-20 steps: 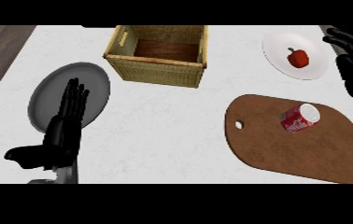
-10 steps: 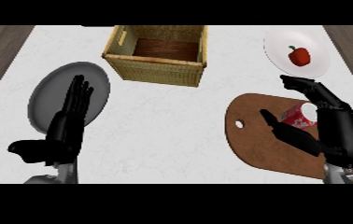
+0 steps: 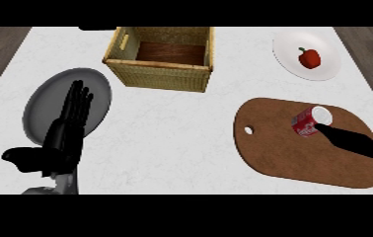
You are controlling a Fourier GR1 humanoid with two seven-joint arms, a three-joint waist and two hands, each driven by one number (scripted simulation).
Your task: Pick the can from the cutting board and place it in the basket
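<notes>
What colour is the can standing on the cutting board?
Red with white lettering and a pale end; the can shows in the head view, on the brown cutting board.

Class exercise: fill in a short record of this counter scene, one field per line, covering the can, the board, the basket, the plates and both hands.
can: red drinks can with white top, standing upright on the board
board: brown oval wooden cutting board, right of centre
basket: square woven wicker basket, nothing visible inside
plates: white plate bearing a red pepper; grey plate
left hand: open, fingers straight, over the grey plate
right hand: only one black part shows, its tip at the can
</notes>
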